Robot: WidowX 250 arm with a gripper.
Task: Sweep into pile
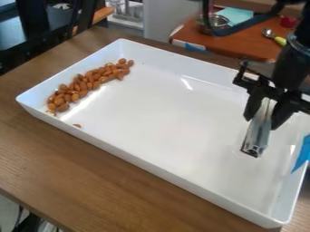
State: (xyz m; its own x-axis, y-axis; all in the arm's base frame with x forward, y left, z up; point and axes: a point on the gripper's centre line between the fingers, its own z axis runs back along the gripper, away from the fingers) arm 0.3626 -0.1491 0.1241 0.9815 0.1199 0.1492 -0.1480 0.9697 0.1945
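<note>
Over the right part of the white tray (157, 171), my black gripper (262, 121) hangs downward, its two fingers pressed on either side of a narrow silvery-grey tool (259, 133). The tool's dark-edged lower end points down at the tray floor; whether it touches cannot be told. Brown almonds (91, 80) lie in a long band beside the tray's left wall, from the near left corner up toward the far corner. A single almond (77, 125) lies apart from them, close to the near wall and partly hidden by it.
Raised walls surround the tray, which sits on a brown wooden table (91, 167). Blue tape (302, 155) is on its right wall. Behind stands a reddish-brown surface (242, 44) with a metal bowl (215, 21) and a spoon with a green handle (279, 41).
</note>
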